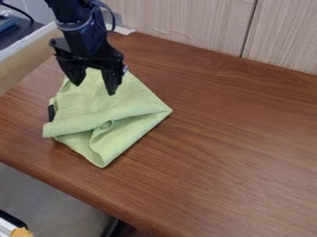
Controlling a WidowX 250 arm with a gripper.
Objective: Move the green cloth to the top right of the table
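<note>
Green cloth (133, 104), partly folded over, lies near left edge of wooden desk (235, 152). Black two-finger gripper (94, 89) over it, fingers apart, nothing clamped. Judged barely begun: grasp, carry to top right corner, release all left.

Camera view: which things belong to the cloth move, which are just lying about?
Job:
green cloth
hand, open, over the cloth
table, top right is the target

Lying about:
small black piece at cloth's left edge
orange item, bottom left
blue item, upper left
</note>
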